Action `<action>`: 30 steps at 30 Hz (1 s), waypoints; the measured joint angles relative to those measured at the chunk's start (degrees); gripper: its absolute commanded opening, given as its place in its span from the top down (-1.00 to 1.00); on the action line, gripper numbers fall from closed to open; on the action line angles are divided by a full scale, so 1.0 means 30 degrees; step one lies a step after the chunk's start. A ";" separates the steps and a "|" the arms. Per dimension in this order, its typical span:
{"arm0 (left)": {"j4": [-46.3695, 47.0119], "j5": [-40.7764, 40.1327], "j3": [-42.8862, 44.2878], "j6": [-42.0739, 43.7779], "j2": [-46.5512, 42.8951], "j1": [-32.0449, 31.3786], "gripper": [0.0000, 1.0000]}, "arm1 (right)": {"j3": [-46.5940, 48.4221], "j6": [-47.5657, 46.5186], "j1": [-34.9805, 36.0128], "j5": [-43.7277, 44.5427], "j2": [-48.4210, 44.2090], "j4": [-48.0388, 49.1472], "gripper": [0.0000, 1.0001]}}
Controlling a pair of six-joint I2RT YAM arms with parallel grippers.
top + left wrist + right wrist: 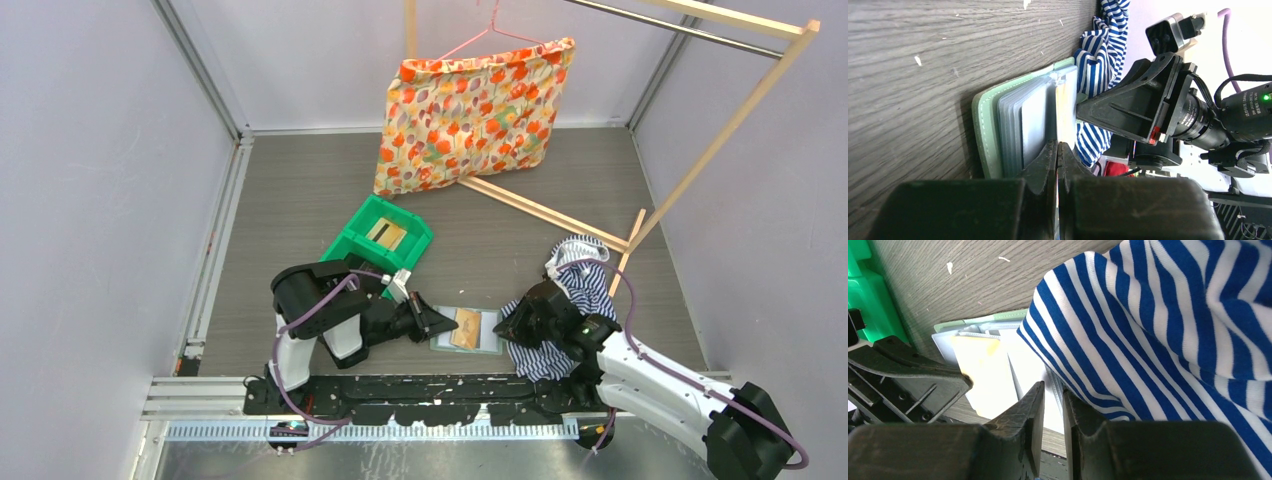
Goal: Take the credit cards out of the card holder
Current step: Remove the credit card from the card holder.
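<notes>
The card holder point(492, 331) lies open on the table between my two grippers, its sage-green cover point(984, 130) underneath and clear sleeves fanned out. A tan-gold credit card point(467, 328) point(988, 370) sits in one sleeve. Greyish-white empty sleeves point(1025, 365) point(1035, 120) sit beside it. My left gripper point(441, 322) point(1057, 145) is shut on the edge of one upright sleeve. My right gripper point(503, 326) point(1053, 386) is at the holder's opposite edge. Its jaws stand a narrow gap apart, with the sleeve edges at its fingertips.
A blue-and-white striped cloth point(575, 290) point(1158, 325) lies right against the holder and partly over its right edge. A bright green bin point(380, 238) point(868, 295) stands behind the left arm. A floral bag point(470, 110) hangs from a wooden rack point(560, 212) at the back.
</notes>
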 measured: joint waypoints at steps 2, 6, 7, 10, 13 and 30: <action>0.0219 -0.0160 -0.0197 -0.0022 0.0015 0.0000 0.99 | 0.0000 0.0044 0.0000 0.0007 0.0000 -0.0007 0.50; 0.0641 -0.0430 -0.0561 -0.0029 0.0058 0.0000 0.99 | 0.0000 0.0168 0.0000 0.0073 0.0051 0.0044 0.51; 0.0685 -0.0444 -0.0583 -0.0029 0.0087 0.0000 0.99 | 0.0000 0.0189 0.0000 0.0073 0.0058 0.0044 0.51; 0.0845 -0.0532 -0.0597 -0.0066 0.0175 0.0000 0.99 | 0.0000 0.0219 0.0000 0.0073 0.0073 0.0036 0.51; 0.1137 -0.0707 -0.0707 -0.0087 0.0299 0.0000 0.99 | 0.0000 0.0284 0.0007 0.0073 0.0073 0.0036 0.51; 0.1836 -0.1020 -0.1188 -0.0036 0.0539 0.0000 0.99 | -0.0007 0.0321 0.0000 0.0073 0.0080 0.0058 0.51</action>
